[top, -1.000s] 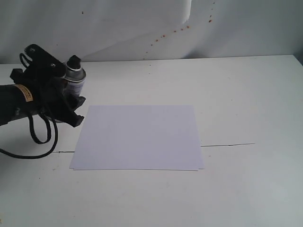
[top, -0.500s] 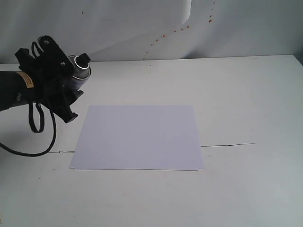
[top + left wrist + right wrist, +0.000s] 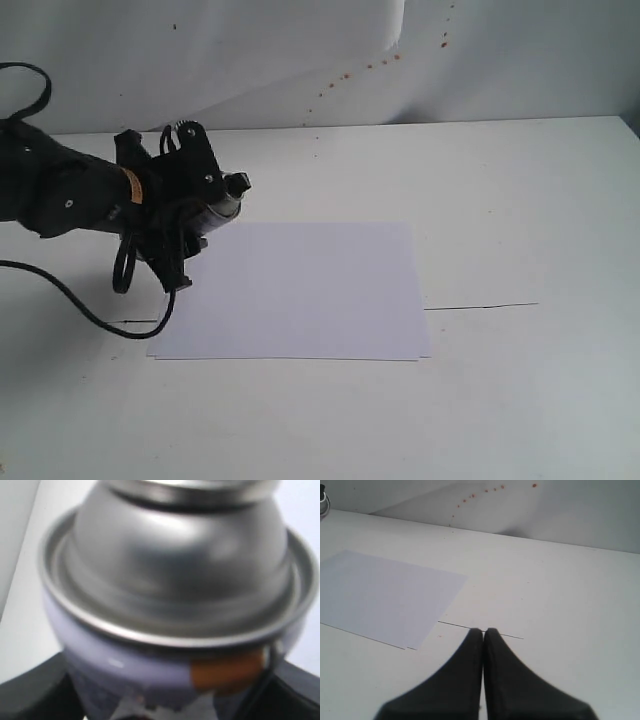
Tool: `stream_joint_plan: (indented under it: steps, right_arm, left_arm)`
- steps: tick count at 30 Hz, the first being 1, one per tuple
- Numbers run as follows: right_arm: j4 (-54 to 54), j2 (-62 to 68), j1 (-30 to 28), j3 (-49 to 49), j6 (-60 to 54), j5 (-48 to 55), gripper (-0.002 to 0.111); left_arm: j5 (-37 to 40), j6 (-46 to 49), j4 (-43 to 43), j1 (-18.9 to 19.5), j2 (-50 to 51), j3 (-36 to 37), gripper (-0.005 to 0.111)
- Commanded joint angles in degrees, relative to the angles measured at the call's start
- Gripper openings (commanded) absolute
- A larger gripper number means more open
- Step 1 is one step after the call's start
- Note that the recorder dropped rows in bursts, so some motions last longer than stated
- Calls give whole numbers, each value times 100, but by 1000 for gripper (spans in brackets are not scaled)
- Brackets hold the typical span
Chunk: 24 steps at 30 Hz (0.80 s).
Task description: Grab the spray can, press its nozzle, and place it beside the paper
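Note:
The spray can point(image 3: 219, 203), silver with a pale label, is off the table and tipped nearly onto its side. Its black nozzle point(image 3: 240, 183) points right, above the upper left corner of the white paper point(image 3: 300, 290). My left gripper point(image 3: 190, 218) is shut on the can's body. In the left wrist view the can's domed silver shoulder point(image 3: 175, 575) fills the frame, and the black fingers point(image 3: 30, 692) press its sides. My right gripper point(image 3: 484, 632) is shut on nothing, low over the bare table to the right of the paper point(image 3: 380, 595). It is outside the exterior view.
A thin dark line point(image 3: 480, 305) runs across the white table point(image 3: 520, 200) from the paper's right edge. The left arm's black cable point(image 3: 100, 318) loops on the table left of the paper. A grey wall with brown specks point(image 3: 345, 75) stands behind.
My left gripper has lifted the can, carried it right toward the paper and tipped it from upright to nearly horizontal, nozzle pointing right.

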Motion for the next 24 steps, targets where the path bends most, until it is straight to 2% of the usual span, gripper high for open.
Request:
stream_joint_plan:
  steps: [1,2,3,4,5,6,8,18,24]
  right_arm:
    - [0,-35,-52,18,1,-7,0]
    - [0,-35,-52,18,1,-7,0]
    - [0,-35,-52,18,1,-7,0]
    - [0,-35,-52,18,1,-7,0]
    - [0,-35,-52,18,1,-7,0]
    - [0,-35,-52,18,1,-7,0]
    - [0,-35,-52,18,1,-7,0]
    - [0,-35,-52,18,1,-7,0]
    - [0,-35,-52,18,1,-7,0]
  left_arm:
    - [522,-1830,1458,-35,253,-424,0]
    - [584,-2353,1759,-35,277,-458,0]
    - [782,-3411,2483,-81,288,-534,0]
    - [865,-3810,2821,-110,288,-545,0]
    - [1054,-4643,3656,-228,288,-568,0]
    - [1150,-4924,4072,-345,288,-568,0]
    - [1154,-5013,4487,-550,300,-568,0]
    - [1319,-5013,4650,-1139,342,-582,0]
    - [2104,-5490,5401,-1444,729,-591,0]
